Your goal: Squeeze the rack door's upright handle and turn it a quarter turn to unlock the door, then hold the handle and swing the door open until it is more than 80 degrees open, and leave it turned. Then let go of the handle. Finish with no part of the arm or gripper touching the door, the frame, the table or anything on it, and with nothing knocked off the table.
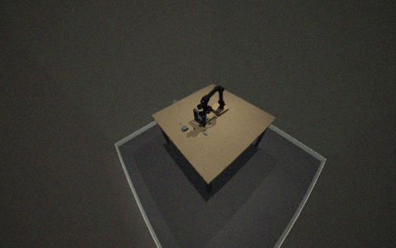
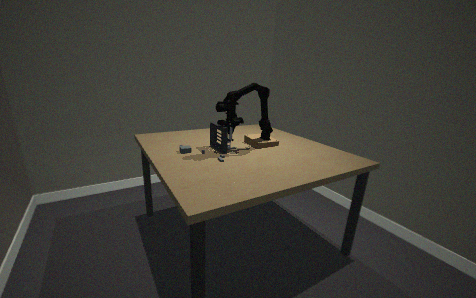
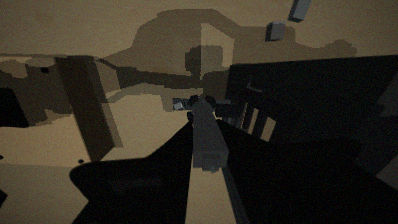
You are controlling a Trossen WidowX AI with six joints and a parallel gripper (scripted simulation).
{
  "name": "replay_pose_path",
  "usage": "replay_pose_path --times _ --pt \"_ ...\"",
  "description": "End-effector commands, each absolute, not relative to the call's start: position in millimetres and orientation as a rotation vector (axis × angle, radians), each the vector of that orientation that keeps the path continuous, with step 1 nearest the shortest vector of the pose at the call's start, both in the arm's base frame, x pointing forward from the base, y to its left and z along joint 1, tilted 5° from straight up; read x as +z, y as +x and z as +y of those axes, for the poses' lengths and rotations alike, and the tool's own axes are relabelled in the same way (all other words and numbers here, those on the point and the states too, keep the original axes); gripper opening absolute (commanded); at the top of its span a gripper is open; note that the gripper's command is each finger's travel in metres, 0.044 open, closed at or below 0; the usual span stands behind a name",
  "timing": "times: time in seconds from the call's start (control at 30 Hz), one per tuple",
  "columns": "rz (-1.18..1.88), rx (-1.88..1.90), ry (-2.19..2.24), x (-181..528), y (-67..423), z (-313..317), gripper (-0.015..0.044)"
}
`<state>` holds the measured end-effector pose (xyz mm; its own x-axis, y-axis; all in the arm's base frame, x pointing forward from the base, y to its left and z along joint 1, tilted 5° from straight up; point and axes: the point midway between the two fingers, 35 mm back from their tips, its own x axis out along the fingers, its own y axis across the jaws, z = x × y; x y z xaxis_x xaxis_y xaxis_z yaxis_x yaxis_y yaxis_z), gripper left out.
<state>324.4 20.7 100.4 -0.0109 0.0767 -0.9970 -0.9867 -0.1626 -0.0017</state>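
The rack [image 1: 195,116] [image 2: 214,135] [image 3: 330,95] is a dark upright panel with pale slots, standing on the table. In the wrist view it fills the right side. The grey upright handle [image 3: 210,142] runs between the two black fingers, beside the panel. My gripper [image 1: 204,113] [image 2: 230,132] [image 3: 204,124] points down and is shut on the handle. In the wrist view the fingers lie across the panel's direction, about a quarter turn from facing it squarely. The door looks shut or nearly so; its exact angle is too dark to read.
A grey block [image 1: 185,128] [image 2: 185,149] lies beyond the rack. A small dark block [image 2: 203,151] and another small grey piece [image 1: 205,133] [image 2: 221,158] lie near the rack. The arm stands on a wooden base [image 2: 261,142] behind the rack.
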Motion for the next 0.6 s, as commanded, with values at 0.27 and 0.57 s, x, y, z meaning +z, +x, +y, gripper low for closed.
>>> replay_pose_path --times 0.27,0.57 --pt "0.948 1.512 -1.422 99.6 324.6 20.5 0.0009" --pt "0.948 1.512 -1.422 99.6 324.6 20.5 0.0245"
